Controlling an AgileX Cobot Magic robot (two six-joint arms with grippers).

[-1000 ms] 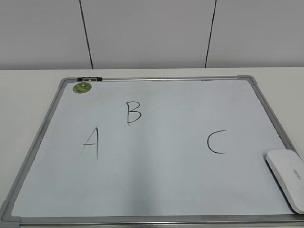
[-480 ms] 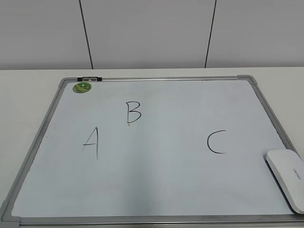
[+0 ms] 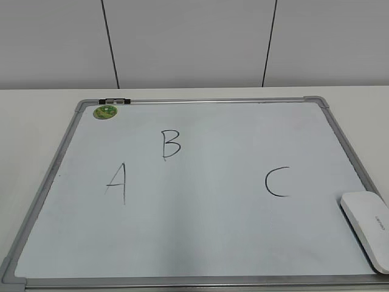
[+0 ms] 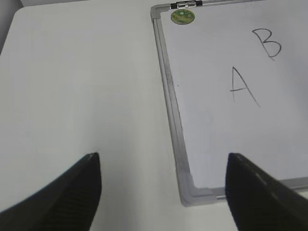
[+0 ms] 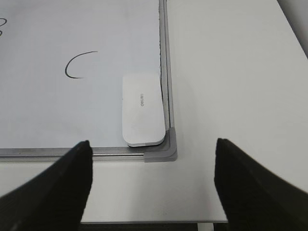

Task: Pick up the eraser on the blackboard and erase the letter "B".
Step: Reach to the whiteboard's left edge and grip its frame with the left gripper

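Right wrist view is showing the right gripper hovering spread wide, the eraser lying at 12 o'clock in the blackboard corner. The left gripper is hanging open, probably above the table; the letter "B" is sitting untouched.

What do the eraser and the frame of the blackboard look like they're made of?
The eraser looks like smooth white moulded plastic: rounded edges, small printed lettering. The blackboard frame looks like brushed grey metal, probably aluminium, given its faint sheen; its corner pieces seem matte grey plastic.
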